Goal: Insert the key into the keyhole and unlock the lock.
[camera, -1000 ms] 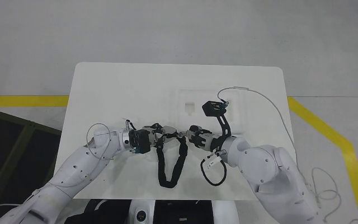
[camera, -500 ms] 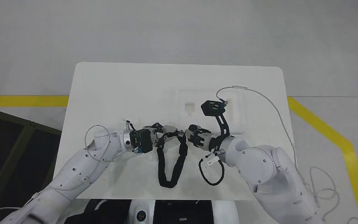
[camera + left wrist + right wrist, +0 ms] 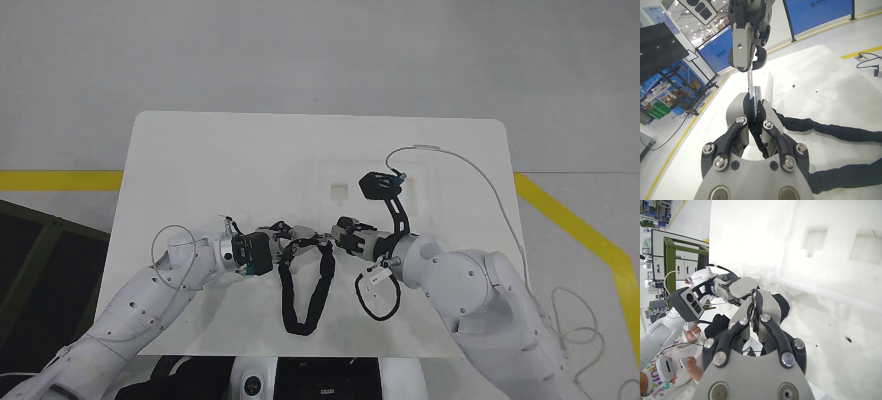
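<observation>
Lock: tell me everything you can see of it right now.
The lock is a cable lock: a shiny chrome cylinder on a black fabric-sleeved cable that loops across the white table. The left tool is shut on the cylinder, whose bare end points at the right tool. That tool pinches the key, whose blade meets the cylinder's end face; how deep it sits cannot be told.

One cable lock (image 3: 755, 92) and one key (image 3: 750, 78). One foam tray (image 3: 322, 170) with two recesses (image 3: 817, 241), on one counter (image 3: 180, 160).
</observation>
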Available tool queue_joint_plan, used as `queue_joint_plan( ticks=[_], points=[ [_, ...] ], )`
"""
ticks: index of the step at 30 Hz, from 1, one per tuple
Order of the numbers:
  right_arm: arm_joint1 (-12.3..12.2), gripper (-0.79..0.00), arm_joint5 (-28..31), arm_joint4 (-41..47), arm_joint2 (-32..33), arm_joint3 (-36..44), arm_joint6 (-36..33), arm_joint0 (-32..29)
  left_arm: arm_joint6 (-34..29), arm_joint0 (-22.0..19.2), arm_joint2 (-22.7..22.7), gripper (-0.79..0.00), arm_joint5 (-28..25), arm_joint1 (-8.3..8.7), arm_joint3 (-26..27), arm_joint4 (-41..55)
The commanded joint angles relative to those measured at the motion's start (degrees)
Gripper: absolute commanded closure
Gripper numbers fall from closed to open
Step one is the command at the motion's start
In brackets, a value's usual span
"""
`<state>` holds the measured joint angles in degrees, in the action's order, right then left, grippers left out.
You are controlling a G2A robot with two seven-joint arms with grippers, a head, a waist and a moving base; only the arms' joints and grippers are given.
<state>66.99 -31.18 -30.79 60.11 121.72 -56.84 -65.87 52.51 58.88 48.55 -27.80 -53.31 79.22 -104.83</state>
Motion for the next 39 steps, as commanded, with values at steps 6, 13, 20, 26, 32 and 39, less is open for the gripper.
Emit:
queue_joint_plan(
  ticks=[6,13,20,26,32,39],
  points=[
    [0.1,0.0,0.2,2.1,0.0,-1.8,-1.3,1.1,0.5,0.4,0.6,0.0,-0.1,-0.01,-0.1,-0.2],
    [0.0,0.0,0.7,5.4,1.4,-2.2,-2.0,0.9,1.5,1.0,1.5,0.0,0.1,0.07,-0.2,-0.4],
    [-0.2,0.0,1.4,8.2,2.4,-3.4,-5.3,1.7,5.0,0.8,1.7,0.0,1.7,0.21,-0.8,-3.9],
    [-0.4,0.0,1.3,8.9,2.3,-4.1,-6.7,2.7,7.5,0.2,1.8,0.0,2.3,0.24,-1.6,-5.9],
    [-0.4,0.0,1.4,9.9,1.5,-4.4,-6.4,3.1,8.6,-0.1,1.6,0.0,2.0,0.07,-2.3,-6.1],
    [-0.4,0.0,1.5,10.6,0.7,-4.5,-5.9,3.5,8.5,-0.4,1.1,0.0,1.7,-0.32,-3.3,-5.6]
  ],
)
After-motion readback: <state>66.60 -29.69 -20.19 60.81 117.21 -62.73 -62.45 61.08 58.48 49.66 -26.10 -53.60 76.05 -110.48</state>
